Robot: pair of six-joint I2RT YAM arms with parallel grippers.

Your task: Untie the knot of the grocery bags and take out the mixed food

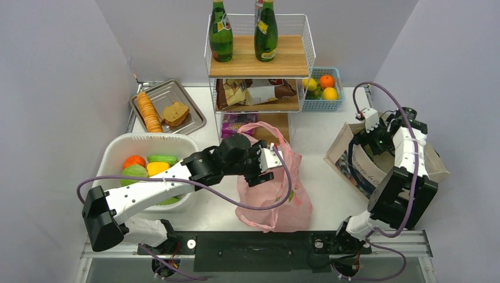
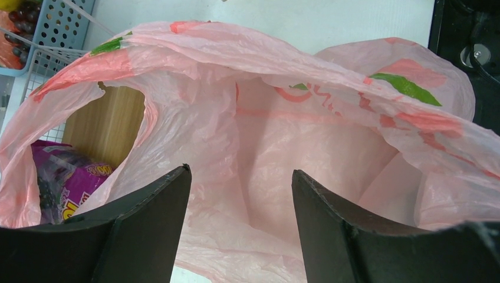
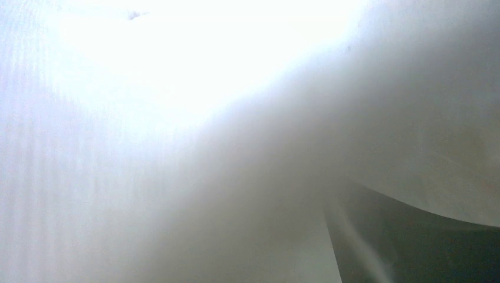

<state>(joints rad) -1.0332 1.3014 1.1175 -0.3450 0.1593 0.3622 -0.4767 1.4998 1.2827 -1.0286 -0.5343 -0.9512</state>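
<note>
The pink grocery bag lies mid-table with its mouth gaping and a loop handle standing free; I see no knot. My left gripper hovers at the bag's mouth, open and empty. In the left wrist view the fingers frame the bag's pink inside, which looks bare. A purple snack packet shows past the handle by the rack's foot. My right gripper reaches into the beige canvas tote; its wrist view is a pale blur, and the jaws are hidden.
A white tub at left holds orange, green and yellow food. A metal tray with biscuits and bread sits behind it. A wire rack carries two green bottles. A blue fruit basket stands back right.
</note>
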